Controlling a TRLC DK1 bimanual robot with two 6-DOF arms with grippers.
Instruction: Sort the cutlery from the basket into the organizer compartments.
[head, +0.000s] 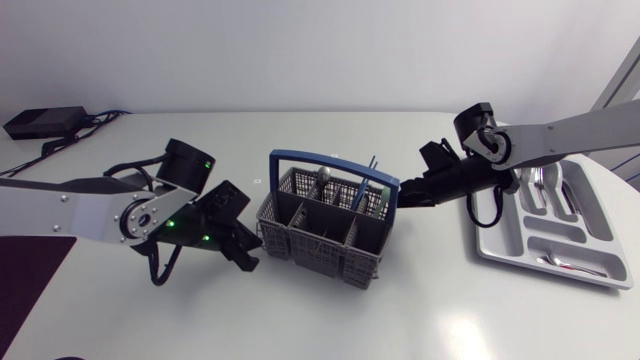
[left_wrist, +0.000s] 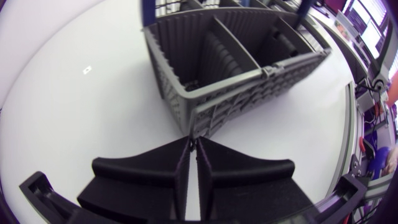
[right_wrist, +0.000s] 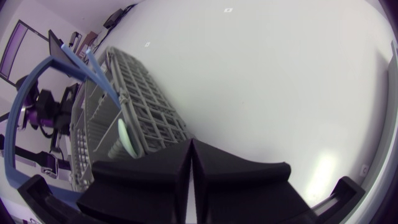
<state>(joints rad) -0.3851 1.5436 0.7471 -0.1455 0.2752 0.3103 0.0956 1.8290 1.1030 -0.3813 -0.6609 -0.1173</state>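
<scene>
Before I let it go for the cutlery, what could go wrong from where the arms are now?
The left tool sits shut right at a corner of the basket; moving ahead could shove the basket along the table. The right tool, also shut, is at the basket's other side, close to the blue handle; it could snag that handle when going for the spoon.

Bright, even overhead light on my white worktop (head: 330, 320); shadows soft and faint. Wrist views bow strongly at their edges; pale glare in the right one.
</scene>
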